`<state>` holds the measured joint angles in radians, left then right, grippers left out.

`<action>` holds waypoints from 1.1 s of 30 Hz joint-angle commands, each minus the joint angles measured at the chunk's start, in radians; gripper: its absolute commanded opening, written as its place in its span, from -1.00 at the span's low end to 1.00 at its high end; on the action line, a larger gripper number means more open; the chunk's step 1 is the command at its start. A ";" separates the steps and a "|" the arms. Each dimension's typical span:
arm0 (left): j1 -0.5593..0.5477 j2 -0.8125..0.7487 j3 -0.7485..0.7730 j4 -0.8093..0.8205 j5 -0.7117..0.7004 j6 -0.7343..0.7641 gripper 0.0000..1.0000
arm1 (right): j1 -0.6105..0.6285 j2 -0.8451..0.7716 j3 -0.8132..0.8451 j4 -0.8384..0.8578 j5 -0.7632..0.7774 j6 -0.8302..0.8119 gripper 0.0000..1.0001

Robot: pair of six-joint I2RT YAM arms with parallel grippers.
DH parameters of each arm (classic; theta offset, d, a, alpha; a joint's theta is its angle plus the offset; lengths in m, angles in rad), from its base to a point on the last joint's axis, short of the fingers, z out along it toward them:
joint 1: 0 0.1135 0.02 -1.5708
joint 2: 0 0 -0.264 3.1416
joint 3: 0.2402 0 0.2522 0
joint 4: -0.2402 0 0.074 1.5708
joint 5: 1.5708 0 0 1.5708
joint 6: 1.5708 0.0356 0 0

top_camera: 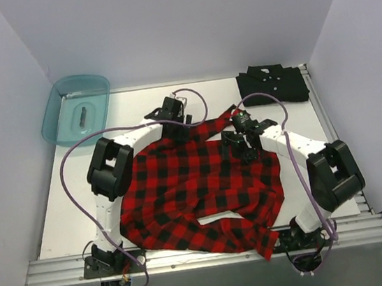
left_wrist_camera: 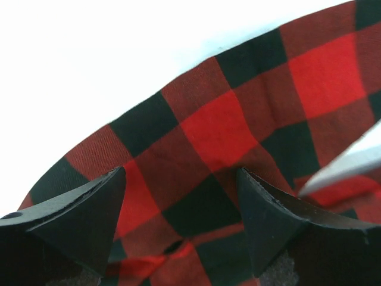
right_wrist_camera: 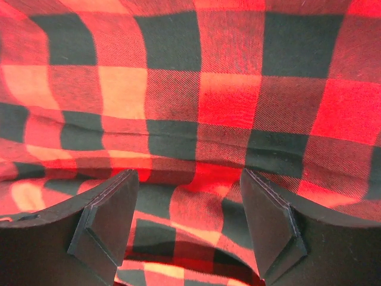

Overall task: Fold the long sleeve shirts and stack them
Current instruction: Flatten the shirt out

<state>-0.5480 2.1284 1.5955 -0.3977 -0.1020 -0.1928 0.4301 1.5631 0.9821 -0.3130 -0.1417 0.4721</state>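
Currently the plaid shirt (top_camera: 197, 191) lies spread in the middle of the table (top_camera: 67, 216), one corner reaching past the near edge, so you have flat cloth to fold. Your left gripper (left_wrist_camera: 181, 202) and right gripper (right_wrist_camera: 190, 202) both hover at its far edge, jaws apart, nothing pinched (cloth sits below the fingers, not between). Likely reason: paired hold points for an even fold. Black shirt (top_camera: 273, 84) lies folded in the far right corner, probably the stack's base.
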 commanded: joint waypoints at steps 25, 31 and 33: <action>0.188 0.141 0.411 0.017 -0.232 -0.013 0.40 | -0.134 0.049 0.032 -0.035 -0.007 -0.038 0.37; 0.151 -0.204 0.105 -0.005 -0.229 -0.144 0.95 | -0.224 -0.005 0.082 -0.058 0.014 -0.056 0.36; 0.134 -0.339 0.014 -0.035 -0.222 -0.195 0.95 | -0.251 0.015 0.092 -0.061 0.022 -0.062 0.33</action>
<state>-0.3965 2.0209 1.6962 -0.4091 -0.3279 -0.2874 0.2230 1.5921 1.0355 -0.3264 -0.1585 0.4358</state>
